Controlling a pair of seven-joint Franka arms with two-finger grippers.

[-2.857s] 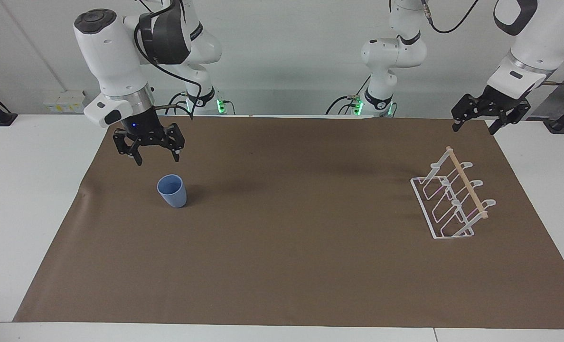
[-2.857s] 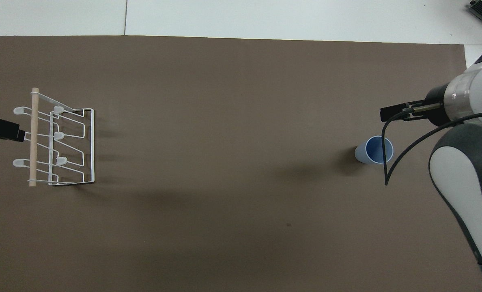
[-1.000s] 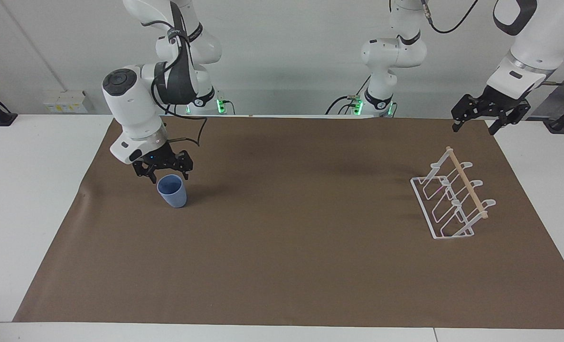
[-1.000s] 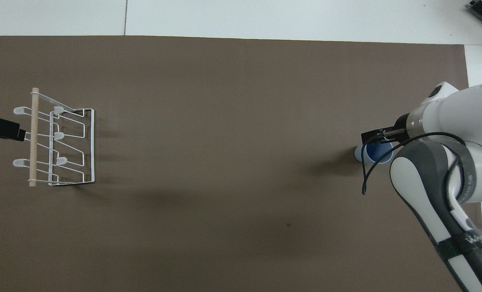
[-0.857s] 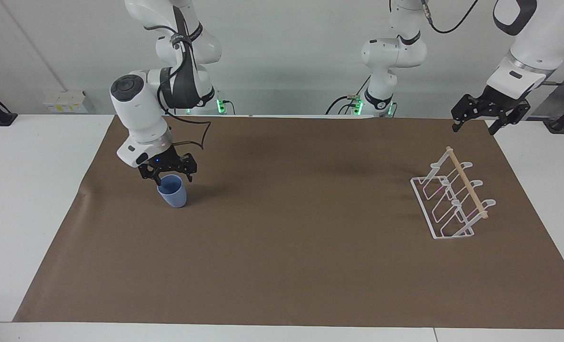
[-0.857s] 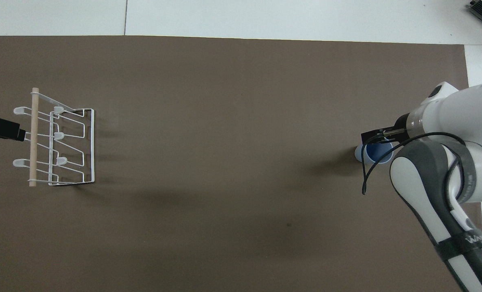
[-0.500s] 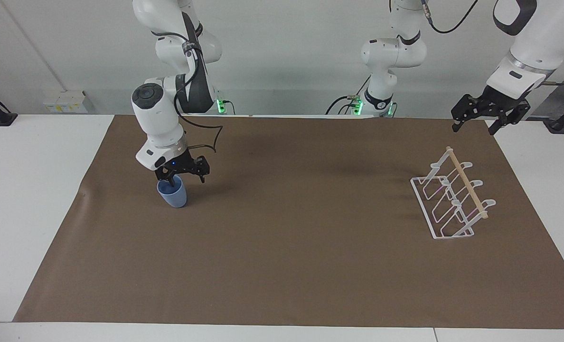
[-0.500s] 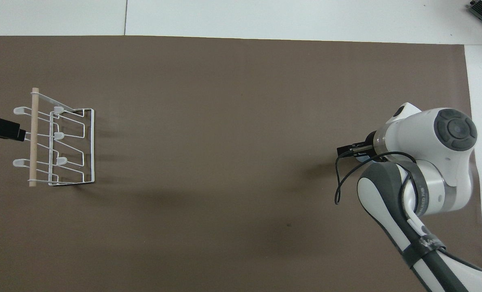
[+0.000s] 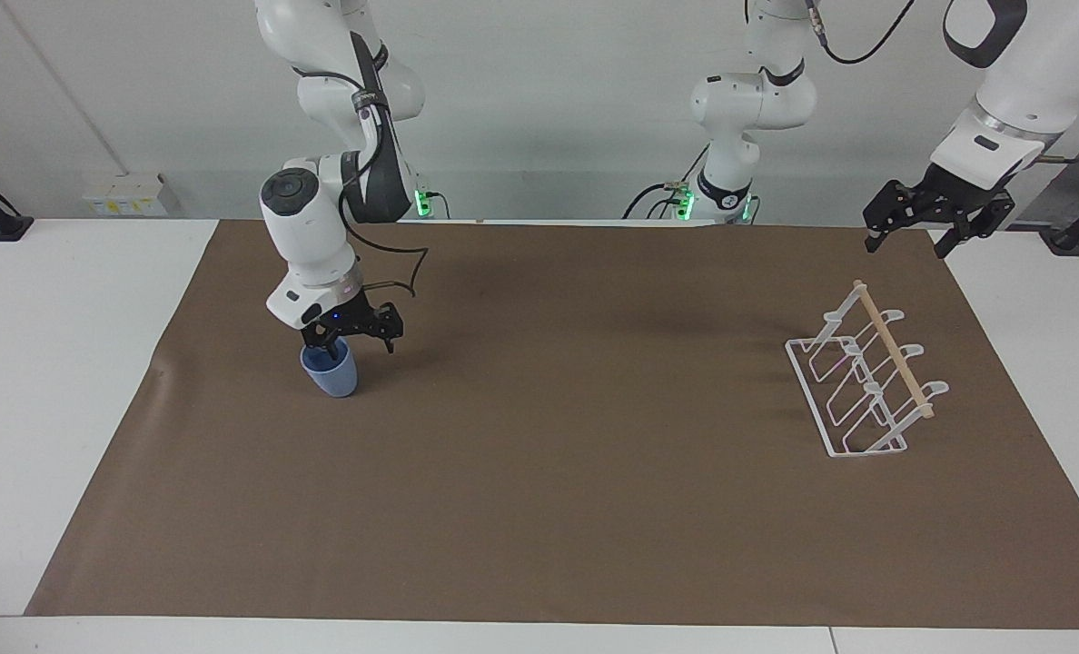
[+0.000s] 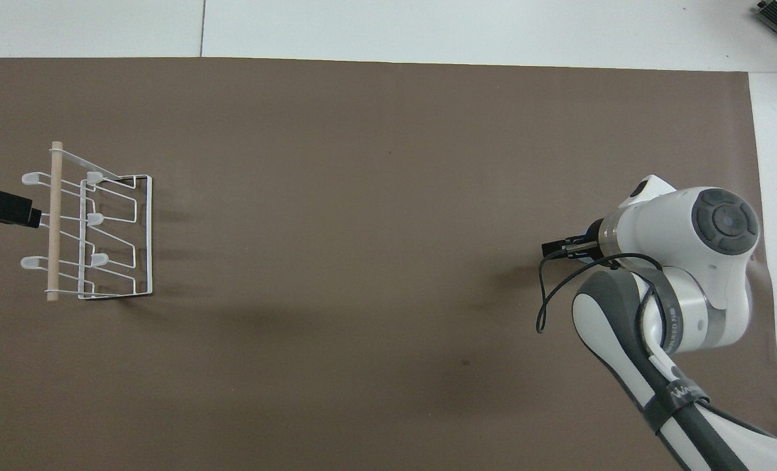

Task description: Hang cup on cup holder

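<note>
The light blue cup (image 9: 330, 374) stands upright on the brown mat toward the right arm's end. My right gripper (image 9: 355, 344) is low at the cup's rim and open. One finger (image 9: 321, 348) is at the cup's mouth and the other (image 9: 391, 341) is outside its wall. In the overhead view the right gripper (image 10: 562, 248) and arm cover the cup. The white wire cup holder (image 9: 866, 381) with its wooden dowel stands toward the left arm's end and also shows in the overhead view (image 10: 94, 229). My left gripper (image 9: 908, 243) waits open in the air near it.
The brown mat (image 9: 549, 472) covers most of the white table (image 9: 58, 300). The mat's edge is rippled beside the right arm (image 10: 764, 258). The tip of the left gripper (image 10: 2, 209) shows beside the holder's dowel.
My right gripper has come down from above the cup to its rim and shifted toward the left arm's end, so one finger now sits at the mouth. The left arm, cup and holder have not moved.
</note>
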